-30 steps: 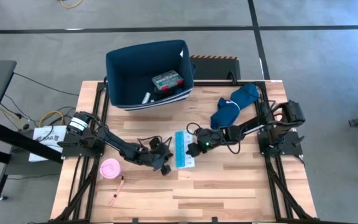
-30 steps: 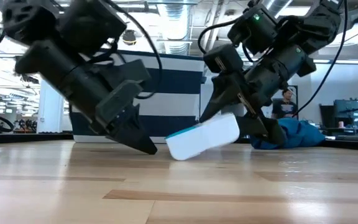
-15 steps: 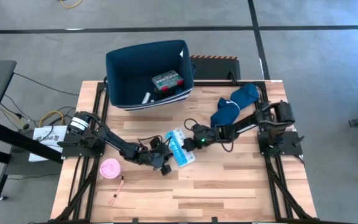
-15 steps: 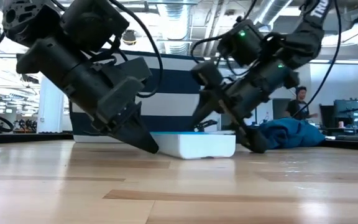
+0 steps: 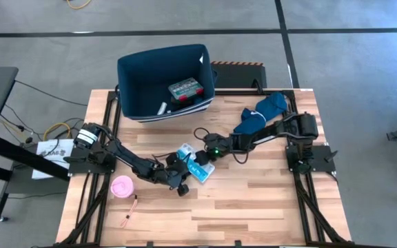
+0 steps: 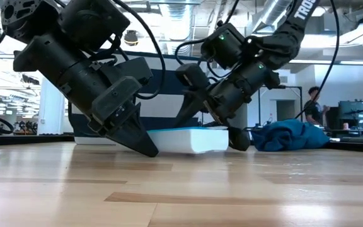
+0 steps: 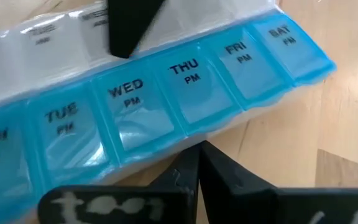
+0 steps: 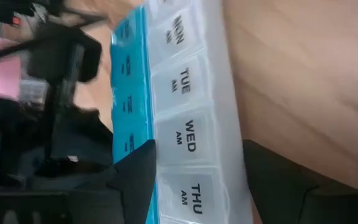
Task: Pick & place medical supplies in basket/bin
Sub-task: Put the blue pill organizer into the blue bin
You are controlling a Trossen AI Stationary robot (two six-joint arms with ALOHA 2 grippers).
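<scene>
A white-and-blue weekly pill organizer lies flat on the wooden table. My right gripper reaches in from the right and straddles its white AM row. My left gripper is shut, its tip at the blue PM edge. The navy basket stands at the far edge with the teal-green box inside. A pink roll and thin sticks lie near the left corner. My left gripper's shut fingertips touch the organizer's blue long edge near WED and THU, slanting down from the near-left side. My right gripper is open across the organizer's width. One finger lies over the blue row, the other against the white long edge. It slants down from the right, and the organizer rests flat on the table.
A crumpled blue cloth lies at the far right beside the right arm. A small white item sits in the basket's near corner. Bare wood stretches along the near edge. A person stands in the room beyond the table.
My right gripper has moved toward the table's left and slightly toward the far edge, bringing the organizer with it. The organizer, tilted up on one side a second ago, now lies flat and has turned to a slant, ending against my left gripper's tip.
</scene>
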